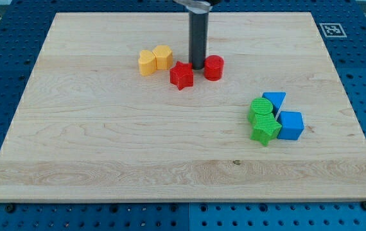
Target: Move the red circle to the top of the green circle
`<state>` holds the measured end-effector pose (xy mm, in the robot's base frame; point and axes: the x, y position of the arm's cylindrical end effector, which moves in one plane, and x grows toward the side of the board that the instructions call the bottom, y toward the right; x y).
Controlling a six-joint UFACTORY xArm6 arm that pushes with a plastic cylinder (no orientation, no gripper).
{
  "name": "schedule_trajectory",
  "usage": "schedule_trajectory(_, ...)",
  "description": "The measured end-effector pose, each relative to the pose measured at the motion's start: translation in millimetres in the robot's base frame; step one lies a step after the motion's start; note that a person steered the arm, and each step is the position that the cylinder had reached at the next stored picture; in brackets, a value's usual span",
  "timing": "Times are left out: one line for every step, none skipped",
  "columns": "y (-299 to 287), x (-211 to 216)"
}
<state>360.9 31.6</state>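
Note:
The red circle [214, 67] stands on the wooden board near the view's top centre. The green circle [260, 109] lies lower right of it, in a cluster of blocks. My tip [198, 68] is on the board just left of the red circle, touching or almost touching it, with the red star [182, 76] close on its other side. The dark rod rises straight up out of the view's top.
A yellow heart [147, 63] and a yellow hexagon [163, 57] sit left of the red star. A green star [266, 129], a blue triangle [275, 101] and a blue cube [291, 125] crowd the green circle. The board [106, 147] rests on a blue perforated table.

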Motion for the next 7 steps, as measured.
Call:
schedule_trajectory(10,0)
schedule_trajectory(41,0)
schedule_trajectory(58,4)
schedule_trajectory(59,4)
schedule_trajectory(74,4)
schedule_trajectory(78,10)
schedule_trajectory(92,27)
